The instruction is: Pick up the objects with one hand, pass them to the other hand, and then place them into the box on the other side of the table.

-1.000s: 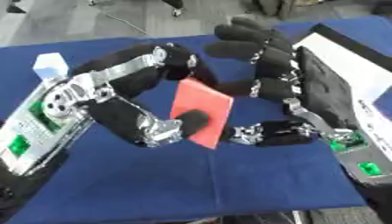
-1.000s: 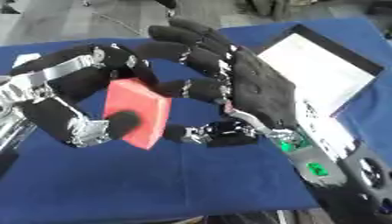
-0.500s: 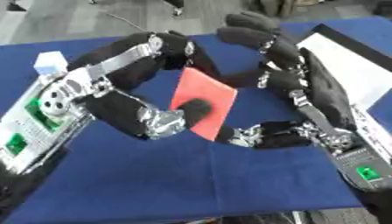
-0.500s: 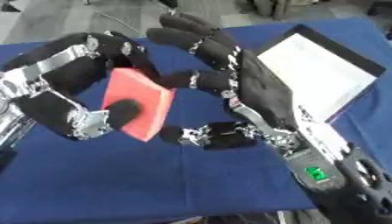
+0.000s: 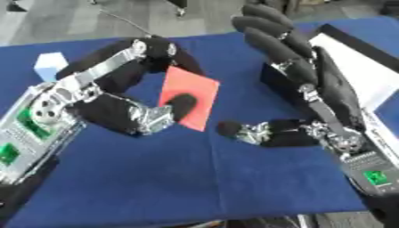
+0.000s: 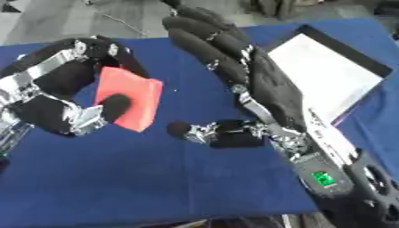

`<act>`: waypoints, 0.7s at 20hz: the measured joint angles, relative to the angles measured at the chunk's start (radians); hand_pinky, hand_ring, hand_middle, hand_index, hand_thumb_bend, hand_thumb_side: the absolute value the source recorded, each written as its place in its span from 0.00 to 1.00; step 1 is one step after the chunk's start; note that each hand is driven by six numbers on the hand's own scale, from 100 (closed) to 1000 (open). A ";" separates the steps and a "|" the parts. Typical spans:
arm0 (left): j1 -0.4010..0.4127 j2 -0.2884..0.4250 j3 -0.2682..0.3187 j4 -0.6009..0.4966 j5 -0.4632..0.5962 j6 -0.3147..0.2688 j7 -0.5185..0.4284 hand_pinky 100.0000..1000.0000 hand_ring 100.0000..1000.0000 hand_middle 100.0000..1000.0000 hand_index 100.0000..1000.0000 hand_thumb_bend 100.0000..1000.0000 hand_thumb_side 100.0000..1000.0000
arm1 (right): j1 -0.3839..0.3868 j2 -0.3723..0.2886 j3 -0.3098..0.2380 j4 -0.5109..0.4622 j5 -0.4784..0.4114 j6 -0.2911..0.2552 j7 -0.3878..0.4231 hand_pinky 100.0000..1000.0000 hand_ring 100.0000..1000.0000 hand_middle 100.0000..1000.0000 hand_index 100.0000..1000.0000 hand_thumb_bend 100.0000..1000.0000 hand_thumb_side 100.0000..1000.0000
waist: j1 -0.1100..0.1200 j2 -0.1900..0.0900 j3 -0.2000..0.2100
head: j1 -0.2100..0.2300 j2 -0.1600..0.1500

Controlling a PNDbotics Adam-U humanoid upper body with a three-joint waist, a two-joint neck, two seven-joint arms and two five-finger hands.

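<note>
Blue desk (image 5: 234,178), mid-frame: left hand (image 5: 117,111) pinched red block (image 5: 189,103); right hand (image 5: 311,89) open beside. Handover done; right has let go of it.

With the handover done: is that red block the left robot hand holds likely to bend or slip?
The red block keeps flat faces and straight edges while pinched by the left robot hand, so it is probably stiff. Its smooth-looking faces might slip.

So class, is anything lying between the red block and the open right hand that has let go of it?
Nothing visible. The left hand holds the red block above the blue cloth, and the gap to the right hand shows only bare cloth. The white box lies beyond the right hand.
</note>
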 measured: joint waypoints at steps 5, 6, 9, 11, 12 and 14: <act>0.006 0.000 0.010 0.012 -0.002 -0.004 0.009 0.71 0.45 0.41 0.52 0.00 0.32 | 0.005 0.012 -0.025 0.000 0.015 0.029 -0.026 1.00 0.99 0.91 1.00 0.51 0.00 | -0.003 0.000 0.000 | 0.000 0.000; 0.006 -0.001 0.010 0.016 -0.002 -0.005 0.011 0.71 0.45 0.41 0.52 0.00 0.33 | 0.005 0.014 -0.023 0.000 0.015 0.029 -0.027 1.00 0.99 0.91 1.00 0.50 0.00 | -0.004 0.000 0.000 | 0.000 0.000; -0.010 -0.006 0.011 0.027 -0.002 -0.004 0.019 0.71 0.45 0.41 0.52 0.00 0.33 | -0.006 0.014 0.006 0.000 0.002 0.011 -0.010 1.00 0.99 0.91 1.00 0.49 0.00 | -0.005 0.000 0.003 | 0.000 0.000; -0.022 -0.016 0.010 0.032 0.002 -0.004 0.021 0.71 0.45 0.41 0.52 0.00 0.33 | -0.016 0.011 0.034 0.000 -0.019 -0.013 0.014 1.00 0.99 0.91 1.00 0.49 0.00 | -0.005 0.000 0.005 | -0.001 0.000; -0.028 -0.020 0.009 0.033 0.004 -0.004 0.022 0.71 0.45 0.41 0.52 0.00 0.33 | -0.021 0.006 0.047 0.000 -0.031 -0.025 0.026 1.00 0.99 0.91 1.00 0.49 0.00 | -0.005 0.000 0.007 | -0.002 0.000; -0.041 -0.025 0.007 0.033 0.008 -0.002 0.021 0.71 0.45 0.41 0.52 0.00 0.33 | -0.032 0.000 0.068 0.000 -0.057 -0.044 0.051 1.00 0.98 0.89 1.00 0.48 0.00 | -0.005 0.000 0.010 | -0.003 0.000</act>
